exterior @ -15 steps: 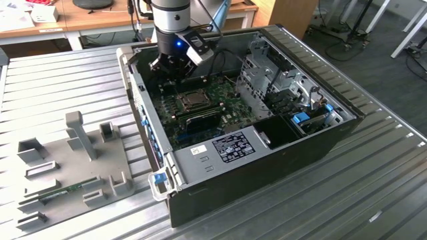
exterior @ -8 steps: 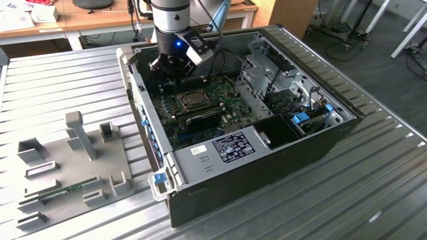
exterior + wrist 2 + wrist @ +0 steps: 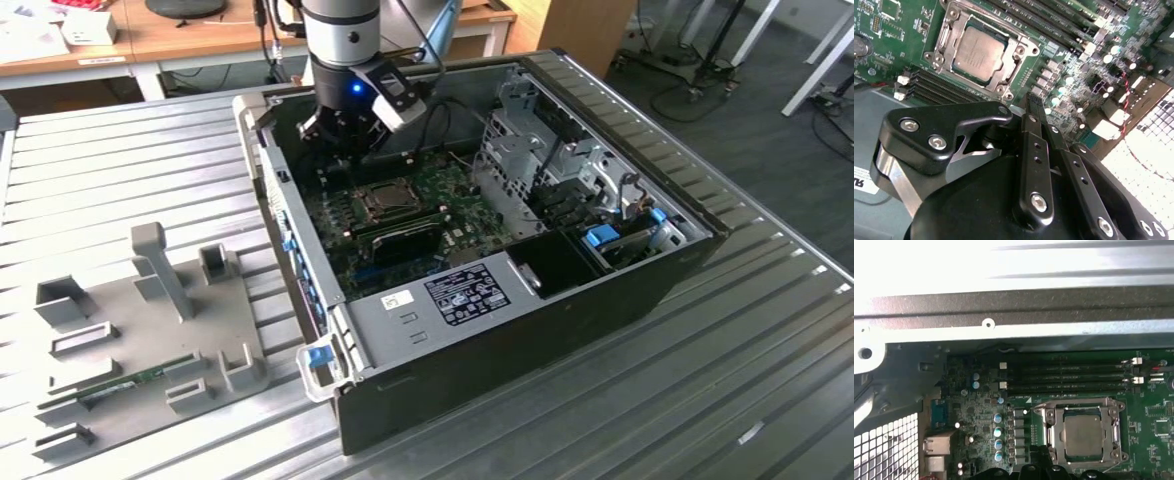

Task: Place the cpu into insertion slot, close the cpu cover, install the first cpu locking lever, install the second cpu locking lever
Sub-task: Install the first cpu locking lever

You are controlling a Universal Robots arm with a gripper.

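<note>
Entry: the cpu [image 3: 979, 52] is sitting square in the insertion slot [image 3: 1023, 50] on the green board [image 3: 894, 25], dull grey top facing up. The cpu cover [image 3: 950, 42] is lying flat around it, framing the chip through its window. I cannot tell from here whether the levers are latched. The pincer [image 3: 1034, 106] is hanging inside the open computer case [image 3: 534, 330], near the slot but not touching it. Its fingers appear pressed together and are pinching nothing. The long black memory slots [image 3: 1069, 375] are running just beside the socket. The case is resting on the ribbed metal bench [image 3: 134, 160], with a grey fixture tray [image 3: 147, 330] lying beside it on the exterior view's left.
</note>
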